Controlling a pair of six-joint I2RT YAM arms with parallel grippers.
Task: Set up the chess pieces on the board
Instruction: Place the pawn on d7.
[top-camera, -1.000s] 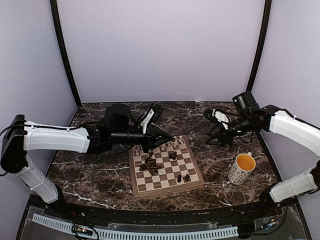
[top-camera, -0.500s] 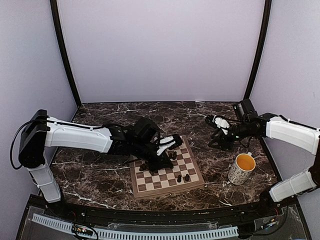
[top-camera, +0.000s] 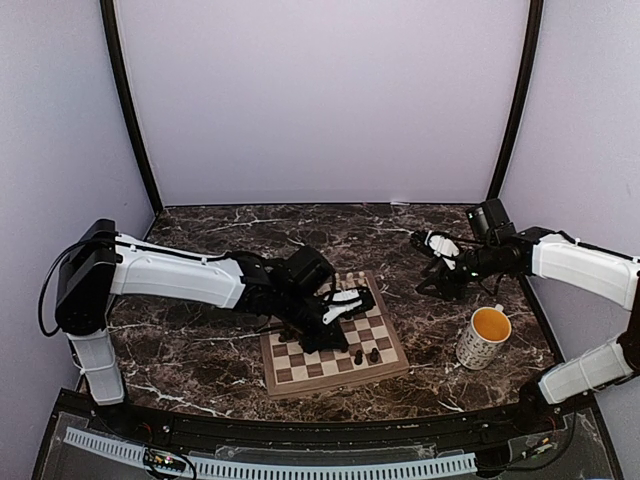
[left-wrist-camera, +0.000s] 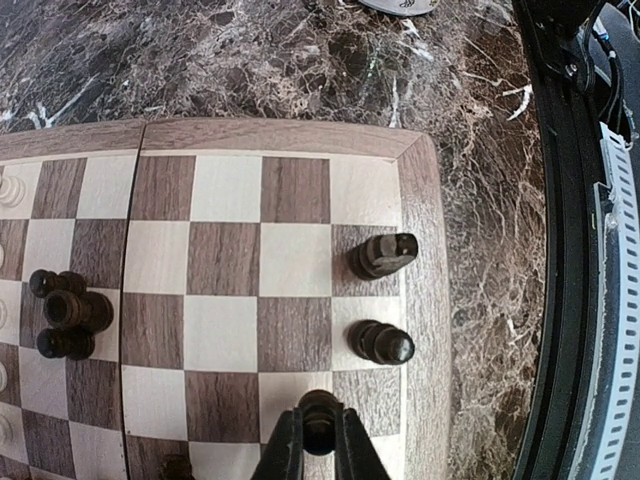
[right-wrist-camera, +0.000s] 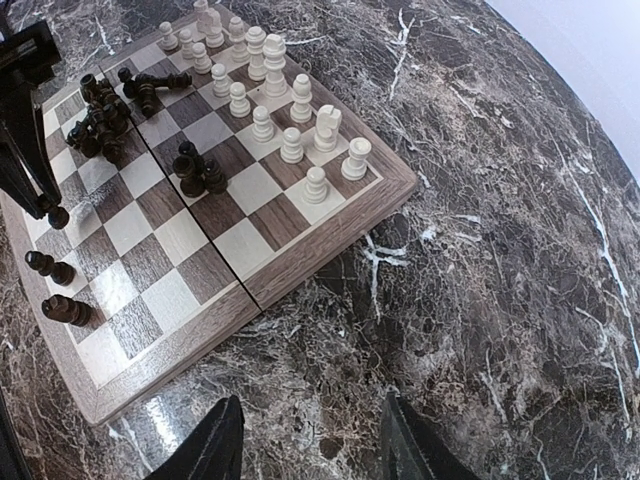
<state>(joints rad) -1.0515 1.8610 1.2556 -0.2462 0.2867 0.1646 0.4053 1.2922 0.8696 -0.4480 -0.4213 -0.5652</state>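
Within the last second the left arm has come down from high over the board (top-camera: 335, 386) to its 6 o'clock edge row. The left gripper (left-wrist-camera: 320, 422) is pinched narrowly on a round-headed dark piece (left-wrist-camera: 320, 406), next in line with two dark pieces (left-wrist-camera: 382, 256) already on that row. Whether it touches the square cannot be told, but release looks like the next step, with the dark cluster (right-wrist-camera: 108, 118) unsorted and the cream pieces (right-wrist-camera: 270, 100) ranked at 12 o'clock. The right gripper (right-wrist-camera: 310, 442) has barely shifted, half spread and empty over the marble at the board's 2 o'clock.
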